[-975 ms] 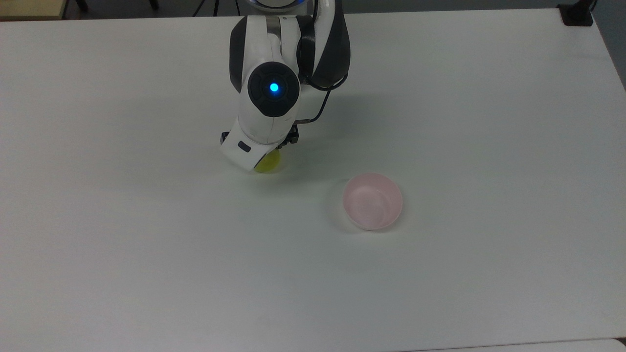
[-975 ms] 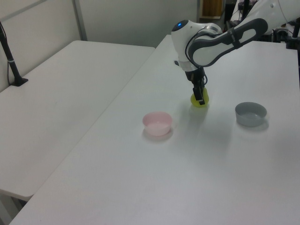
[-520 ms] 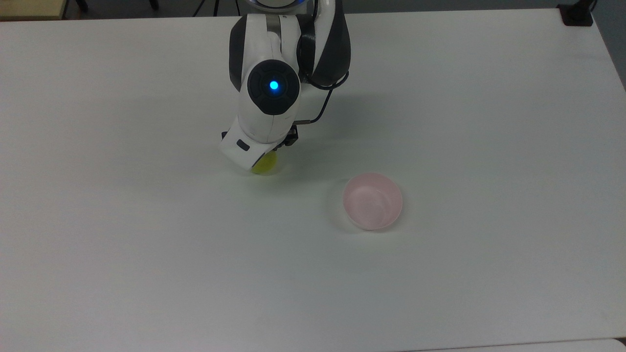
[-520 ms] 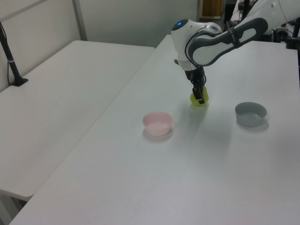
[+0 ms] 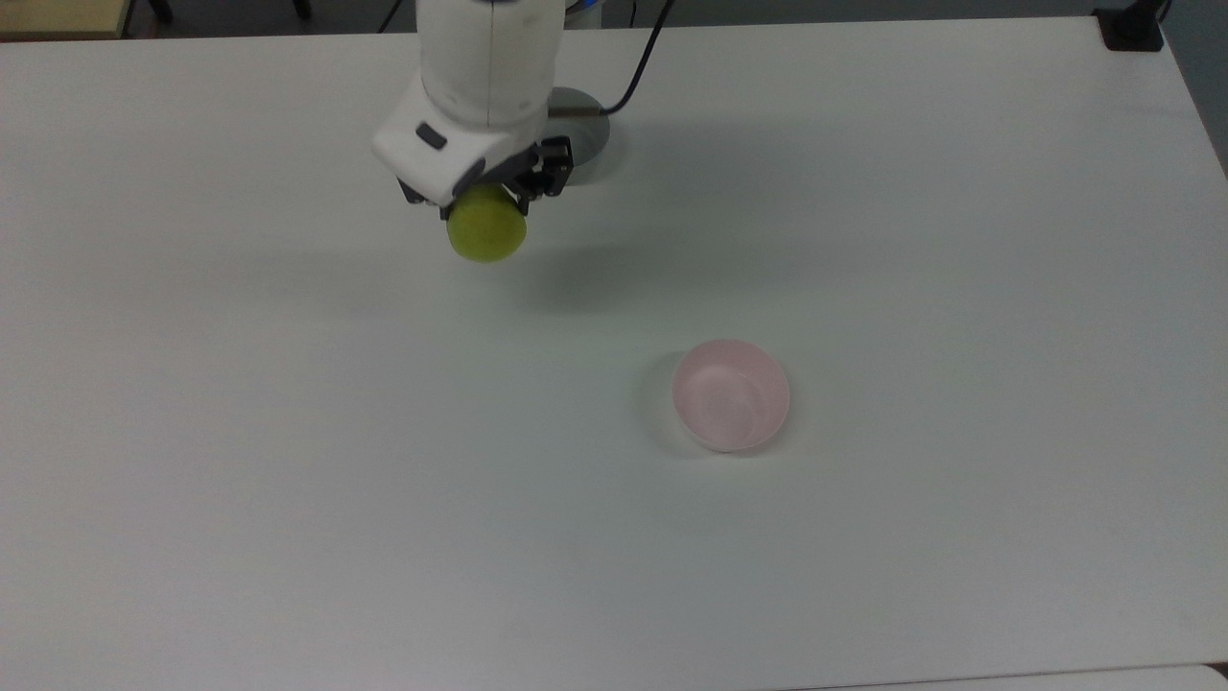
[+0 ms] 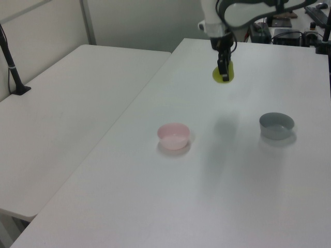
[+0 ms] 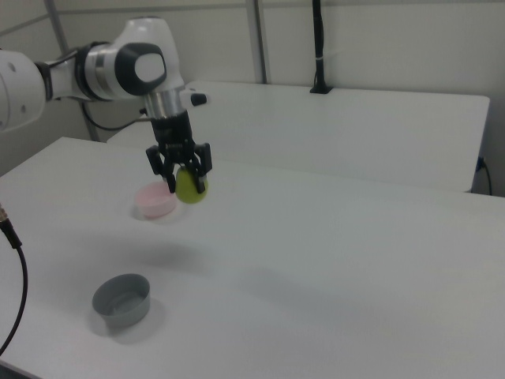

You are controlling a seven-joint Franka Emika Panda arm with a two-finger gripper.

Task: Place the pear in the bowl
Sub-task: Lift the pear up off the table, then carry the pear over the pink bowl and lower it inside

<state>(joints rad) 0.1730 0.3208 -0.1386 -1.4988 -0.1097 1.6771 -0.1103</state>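
The yellow-green pear (image 5: 486, 225) (image 6: 223, 73) (image 7: 189, 187) hangs well above the white table, held between the black fingers of my gripper (image 5: 484, 203) (image 6: 223, 72) (image 7: 184, 180), which is shut on it. Its shadow falls on the tabletop below. The pale pink bowl (image 5: 731, 394) (image 6: 174, 135) (image 7: 155, 198) stands empty on the table, down and to the right of the pear in the top view and nearer the left view's bottom left.
A grey bowl (image 6: 276, 125) (image 7: 121, 299) stands apart on the table, partly hidden behind the arm (image 5: 576, 130) in the top view. A second white table (image 6: 67, 98) adjoins at the left view's left. A black post (image 7: 318, 47) stands on the far table.
The gripper has lifted the pear off the table and risen high above it. The pink bowl and the grey bowl have stayed put.
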